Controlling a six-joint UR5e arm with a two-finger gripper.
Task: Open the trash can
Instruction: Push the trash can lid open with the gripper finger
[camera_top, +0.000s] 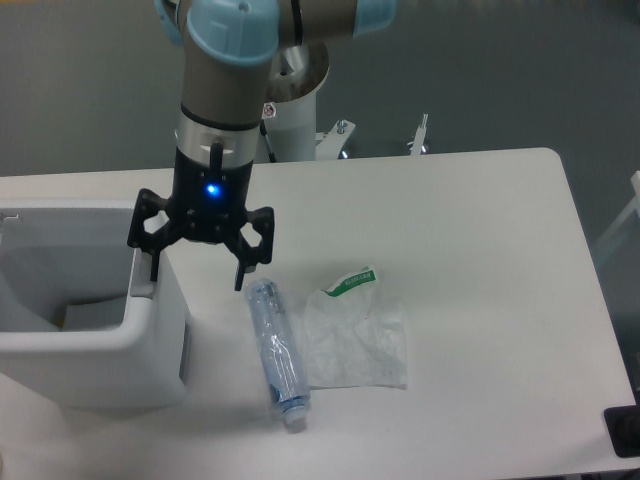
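You've got one trash can (90, 340) at nine o'clock, one clear bottle (277, 352) and one wrapper (357, 330) mid-table, your gripper (197, 278) spread wide and empty, one finger at the bin's right rim, bare table (490, 300) running toward three o'clock

trash can (100, 350): white plastic, smooth, slight sheen. worktop (480, 260): white, smooth, matt. bottle (277, 352): clear plastic, ribbed, glossy, light cap. wrapper (357, 335): thin clear film, crumpled, green printed strip at top. gripper (196, 268): black, matt, looks like plastic or coated metal. arm (215, 100): grey satin shell, light blue glossy caps.
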